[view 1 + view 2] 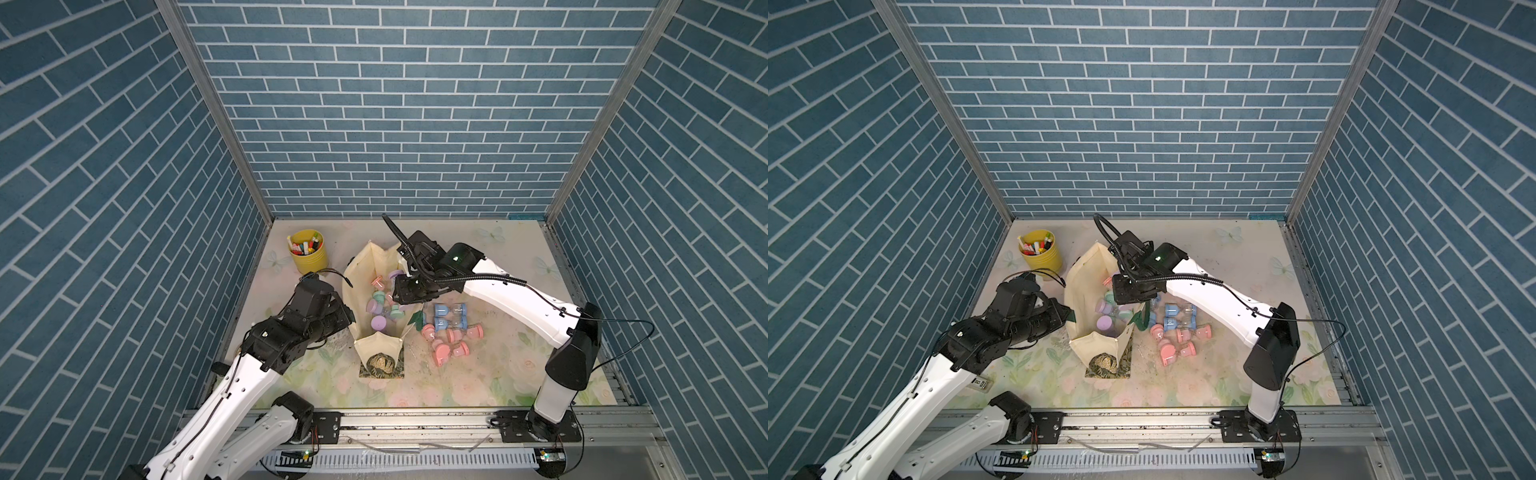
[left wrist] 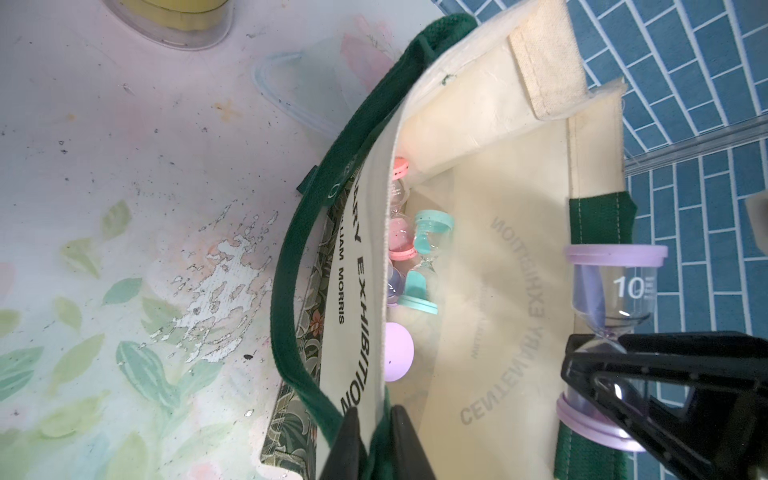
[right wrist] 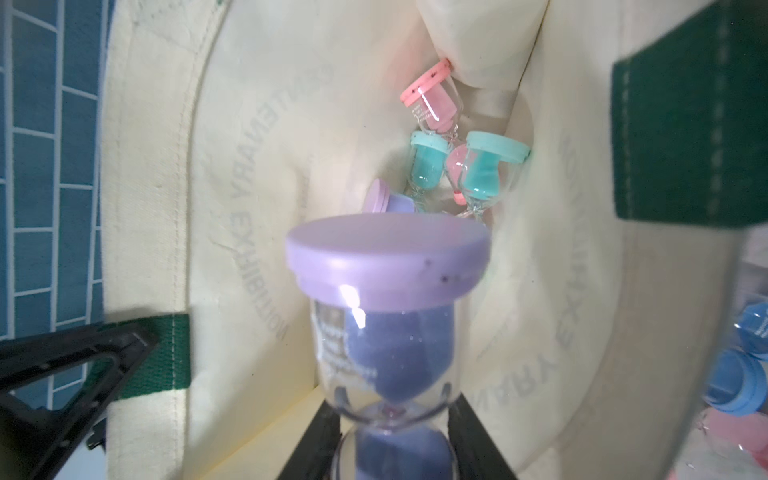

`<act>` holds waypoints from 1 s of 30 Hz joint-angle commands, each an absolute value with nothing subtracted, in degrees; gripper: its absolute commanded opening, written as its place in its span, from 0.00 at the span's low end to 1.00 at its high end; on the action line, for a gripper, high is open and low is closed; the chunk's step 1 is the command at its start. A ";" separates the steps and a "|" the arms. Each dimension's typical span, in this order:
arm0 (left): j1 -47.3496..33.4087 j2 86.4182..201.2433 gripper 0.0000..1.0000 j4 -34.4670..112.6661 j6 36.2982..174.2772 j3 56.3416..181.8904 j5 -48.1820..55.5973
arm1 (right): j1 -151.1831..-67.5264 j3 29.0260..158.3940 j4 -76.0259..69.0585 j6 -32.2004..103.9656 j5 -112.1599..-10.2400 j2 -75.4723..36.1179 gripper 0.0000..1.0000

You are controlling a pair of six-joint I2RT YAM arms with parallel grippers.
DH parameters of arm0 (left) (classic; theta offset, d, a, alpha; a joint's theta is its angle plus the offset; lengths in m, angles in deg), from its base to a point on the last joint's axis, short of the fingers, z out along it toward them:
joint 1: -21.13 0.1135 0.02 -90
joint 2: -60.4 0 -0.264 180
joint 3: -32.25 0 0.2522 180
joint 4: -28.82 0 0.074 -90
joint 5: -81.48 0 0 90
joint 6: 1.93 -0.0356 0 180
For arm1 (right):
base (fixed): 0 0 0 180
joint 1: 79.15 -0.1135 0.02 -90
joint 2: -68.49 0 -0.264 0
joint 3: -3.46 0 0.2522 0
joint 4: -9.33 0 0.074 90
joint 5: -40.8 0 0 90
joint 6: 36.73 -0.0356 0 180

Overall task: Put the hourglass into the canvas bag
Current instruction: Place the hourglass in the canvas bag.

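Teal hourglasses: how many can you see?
2, both inside the canvas bag: one teal hourglass lies right beside the other teal hourglass, next to a pink hourglass. More could be hidden deeper in the bag or behind the held purple hourglass.

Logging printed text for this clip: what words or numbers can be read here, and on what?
"ARY EXHIBITION": outer face of the canvas bag, start hidden.
"IAM MORRIS": same face, start hidden.
"CENTENARY EXHIBITION": mirrored, showing through the bag's inner wall.
"10": glass of the purple hourglass.
Small white print on that glass: too blurred to read.
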State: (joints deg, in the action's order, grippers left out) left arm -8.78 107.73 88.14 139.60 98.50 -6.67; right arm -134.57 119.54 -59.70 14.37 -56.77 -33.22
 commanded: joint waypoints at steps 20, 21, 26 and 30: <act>-8.49 110.36 0.00 83.02 137.05 99.70 -5.14 | -133.87 140.72 -69.43 13.36 -54.56 -50.05 0.00; -8.49 110.62 0.00 82.38 137.17 99.39 -4.70 | -133.78 141.84 -70.13 12.11 -52.92 -51.10 0.00; -8.51 112.07 0.00 77.84 136.74 97.26 -0.06 | -133.73 147.41 -71.50 7.78 -51.64 -56.74 0.00; -8.40 112.59 0.00 75.57 134.73 95.83 1.09 | -133.41 150.87 -71.37 7.30 -51.07 -61.94 0.00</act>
State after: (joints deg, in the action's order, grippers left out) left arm -8.74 111.86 78.22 137.13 97.23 -0.77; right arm -133.63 148.46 -69.51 10.90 -52.71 -59.10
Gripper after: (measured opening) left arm 0.077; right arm 0.396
